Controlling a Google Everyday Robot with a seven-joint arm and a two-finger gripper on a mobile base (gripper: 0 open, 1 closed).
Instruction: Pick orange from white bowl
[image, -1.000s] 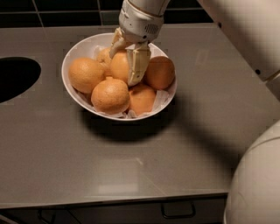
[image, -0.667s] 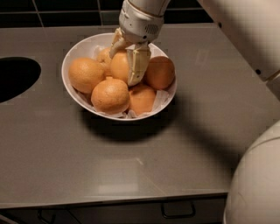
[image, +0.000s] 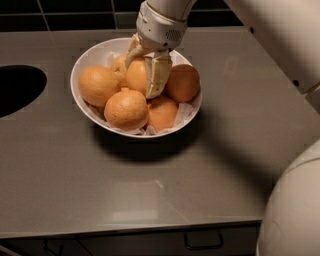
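The white bowl (image: 86, 55) stands on the grey counter, lined with crinkled white paper and holding several oranges. My gripper (image: 140, 78) reaches down into the bowl from the top. Its two cream fingers (image: 158, 75) sit on either side of the middle orange (image: 136, 75) and stay part open. This orange still rests among the others. An orange with a raised nub (image: 126, 108) lies at the front. Others lie at the left (image: 98, 85), the right (image: 183, 82) and the front right (image: 162, 114).
A dark round opening (image: 15, 90) is cut into the counter at the far left. My white rounded shell (image: 295, 210) fills the bottom right corner. The arm (image: 280, 35) crosses the top right. A drawer handle (image: 202, 245) shows below the counter's front edge. Black tiles run behind.
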